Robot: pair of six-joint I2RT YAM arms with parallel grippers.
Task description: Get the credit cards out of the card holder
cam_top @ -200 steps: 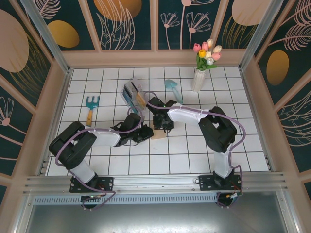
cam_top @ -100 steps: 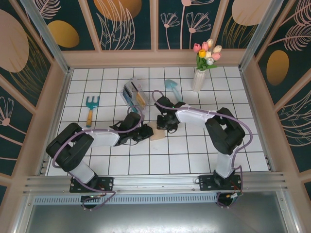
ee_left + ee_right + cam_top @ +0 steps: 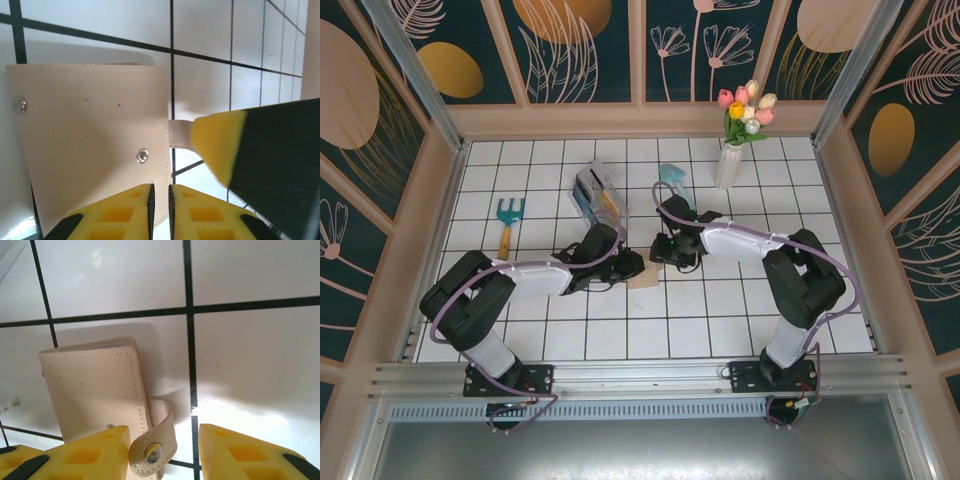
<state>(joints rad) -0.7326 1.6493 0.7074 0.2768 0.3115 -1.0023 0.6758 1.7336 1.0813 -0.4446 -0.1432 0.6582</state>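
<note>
The tan card holder (image 3: pixel 643 279) lies closed on the white tiles between both arms. In the left wrist view the card holder (image 3: pixel 90 130) shows two metal snaps, and my left gripper (image 3: pixel 160 187) is slightly open above its near edge. In the right wrist view my right gripper (image 3: pixel 165 432) stands open over the card holder (image 3: pixel 95 385). Its unsnapped strap tab (image 3: pixel 155 445) curls up between the fingers, against the left one. One yellow right fingertip (image 3: pixel 220 145) sits by the strap. The credit cards are hidden inside the closed holder.
A clear acrylic rack (image 3: pixel 595 195) stands just behind the left gripper (image 3: pixel 625 268). A blue hand rake (image 3: pixel 508 218) lies to the left. A teal trowel (image 3: pixel 672 178) and a white vase of tulips (image 3: pixel 732 160) stand behind the right gripper (image 3: pixel 670 250). Wooden walls enclose the tiled floor.
My right gripper has shifted right to the holder's strap side, closing a little and then widening again. The left gripper has slid a little right, over the holder's edge.
</note>
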